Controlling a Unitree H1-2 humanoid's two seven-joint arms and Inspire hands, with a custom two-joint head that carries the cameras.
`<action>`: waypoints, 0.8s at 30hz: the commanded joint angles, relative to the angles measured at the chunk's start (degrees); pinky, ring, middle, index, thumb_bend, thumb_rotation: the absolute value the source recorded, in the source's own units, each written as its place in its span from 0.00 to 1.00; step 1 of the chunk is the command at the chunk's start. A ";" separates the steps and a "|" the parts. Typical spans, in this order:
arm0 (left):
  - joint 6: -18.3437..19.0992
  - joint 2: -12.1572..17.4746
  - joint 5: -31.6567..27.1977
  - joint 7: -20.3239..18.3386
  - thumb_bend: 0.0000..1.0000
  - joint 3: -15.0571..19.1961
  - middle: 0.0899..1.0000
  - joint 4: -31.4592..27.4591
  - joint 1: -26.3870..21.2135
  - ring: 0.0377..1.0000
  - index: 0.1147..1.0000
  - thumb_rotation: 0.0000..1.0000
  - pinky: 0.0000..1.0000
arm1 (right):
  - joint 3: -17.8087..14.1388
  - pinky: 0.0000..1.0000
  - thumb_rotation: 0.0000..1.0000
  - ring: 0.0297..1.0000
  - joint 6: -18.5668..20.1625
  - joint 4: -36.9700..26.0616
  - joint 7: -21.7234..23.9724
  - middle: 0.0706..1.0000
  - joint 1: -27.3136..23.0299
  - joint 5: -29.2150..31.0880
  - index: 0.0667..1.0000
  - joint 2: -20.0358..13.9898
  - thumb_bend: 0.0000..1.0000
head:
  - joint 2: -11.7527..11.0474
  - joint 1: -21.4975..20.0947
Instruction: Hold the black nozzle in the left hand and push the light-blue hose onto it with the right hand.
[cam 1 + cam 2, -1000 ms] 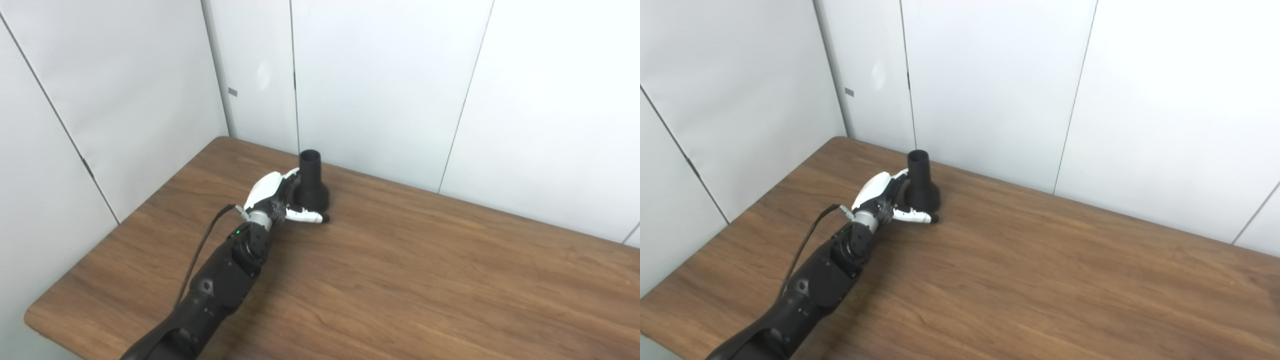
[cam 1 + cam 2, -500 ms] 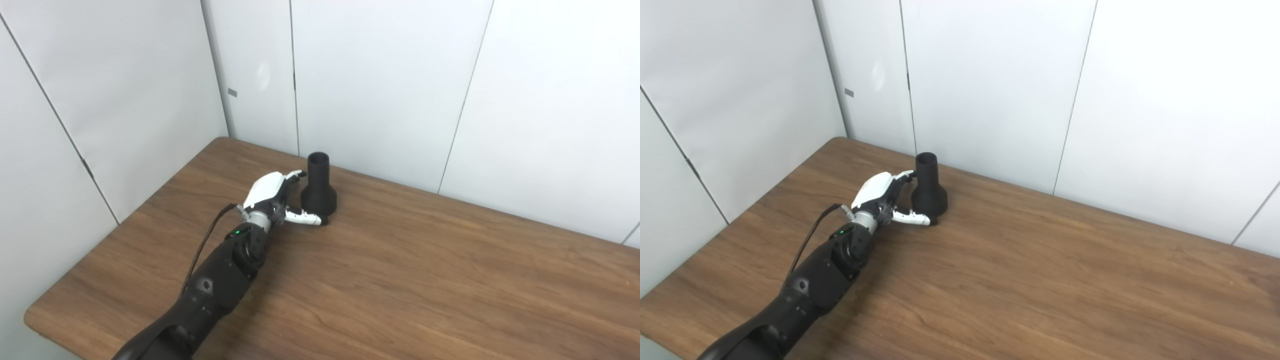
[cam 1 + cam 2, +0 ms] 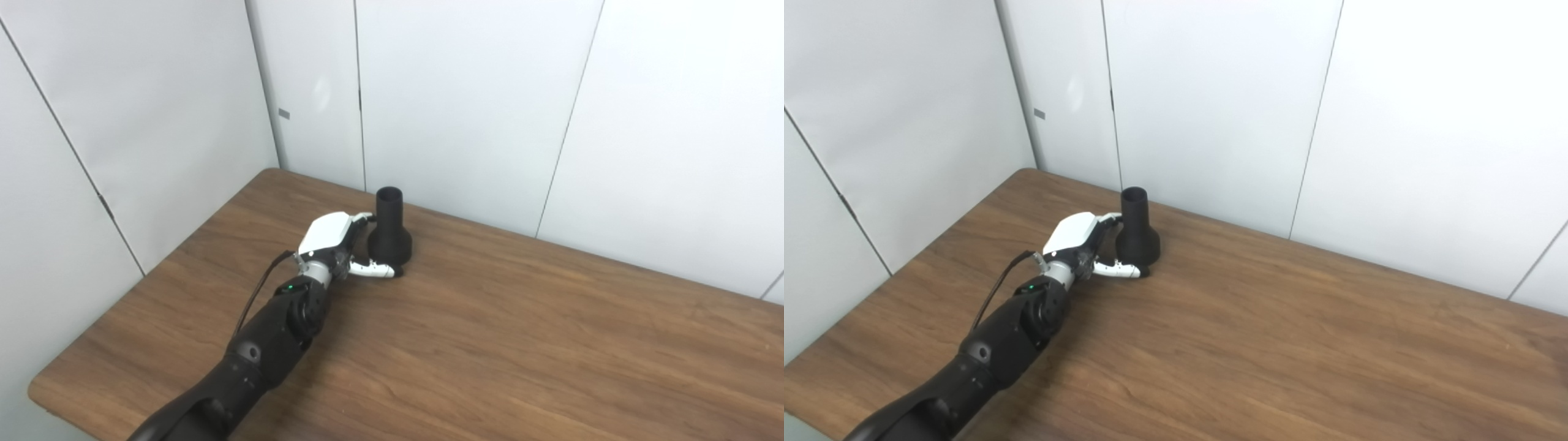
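The black nozzle (image 3: 389, 236) stands upright on its wide base near the back left of the wooden table (image 3: 490, 343), narrow neck up. My left hand (image 3: 334, 242) lies just left of it. Its fingers are spread, reaching toward the neck, and its thumb (image 3: 375, 270) lies along the front of the base, touching or nearly touching it. The hand is not closed around the nozzle. The same hand (image 3: 1078, 236) and nozzle (image 3: 1137, 233) show in the right eye view. No light-blue hose is in view. My right hand is not in view.
White wall panels (image 3: 465, 104) stand close behind the nozzle and along the table's left side. The table's rounded front left corner (image 3: 43, 392) is near my left arm.
A second ago the nozzle stood upright beside my fingers; it has since shifted slightly right and still stands upright. My left hand has turned a little, back more upward, and stays beside it.
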 commanded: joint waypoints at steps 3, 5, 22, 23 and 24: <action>0.48 -1.45 -0.93 -3.00 1.00 -1.08 0.84 -1.02 1.18 0.83 0.84 0.35 1.00 | -0.43 0.53 0.42 0.63 -1.08 -2.40 0.16 0.62 -0.27 0.11 0.58 -0.92 0.29 | 0.09 -0.08; 0.40 -1.71 -1.44 -3.15 1.00 -0.93 0.84 -1.02 1.13 0.82 0.84 0.35 1.00 | -0.36 0.53 0.44 0.63 -0.80 -2.71 0.09 0.63 -0.11 -0.21 0.59 -1.01 0.30 | 0.25 -0.13; -0.90 -3.44 -4.46 -3.22 1.00 0.39 0.82 -2.06 1.52 0.83 0.81 0.34 0.98 | -0.09 0.52 0.39 0.62 0.33 -4.30 0.38 0.63 0.79 -1.17 0.59 -1.57 0.26 | 0.64 -0.98; -0.81 -3.60 -4.61 -3.25 1.00 0.44 0.82 -1.96 1.46 0.83 0.81 0.35 0.98 | -0.10 0.52 0.39 0.62 0.56 -4.41 0.46 0.63 0.82 -0.98 0.59 -1.57 0.26 | 0.62 -1.10; -0.35 -3.78 -4.77 -3.42 1.00 0.54 0.83 -1.94 1.42 0.84 0.81 0.35 0.96 | -0.10 0.53 0.40 0.63 0.65 -4.51 0.49 0.63 0.87 -0.87 0.59 -1.53 0.27 | 0.57 -1.16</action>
